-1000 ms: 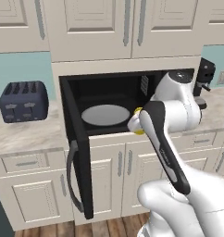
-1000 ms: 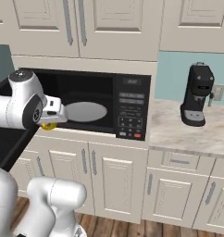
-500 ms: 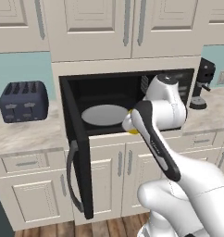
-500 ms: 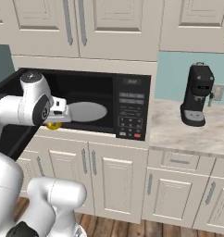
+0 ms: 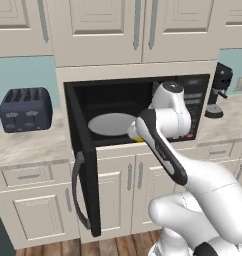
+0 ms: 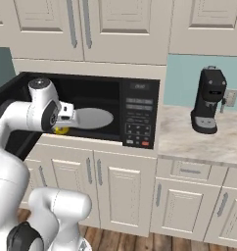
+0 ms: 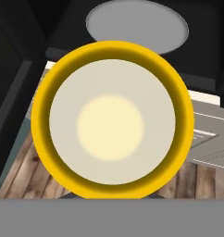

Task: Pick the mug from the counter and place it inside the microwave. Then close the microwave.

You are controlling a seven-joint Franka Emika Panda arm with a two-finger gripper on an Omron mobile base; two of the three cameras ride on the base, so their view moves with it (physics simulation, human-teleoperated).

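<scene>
One mug point(image 5: 134, 137), yellow, sits clenched in the gripper point(image 5: 137, 136) at the open microwave's point(image 5: 143, 112) front edge, left base view. Right base view: mug point(image 6: 61, 130) beside the white plate point(image 6: 93, 118), coffee machine point(image 6: 208, 100) on the counter point(image 6: 199, 139). Hand view: mug point(image 7: 112, 119) mouth faces the camera, axis along the gripper.

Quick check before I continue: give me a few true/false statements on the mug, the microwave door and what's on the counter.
1. The mug is in the fingers' grip, just in front of the microwave opening. True.
2. The microwave door is shut. False: it hangs open.
3. The mug sits on the round plate. False: it is short of the plate.
4. A toaster stands on the counter left of the microwave. True.
5. The coffee machine is inside the microwave. False: it stands on the counter.
</scene>
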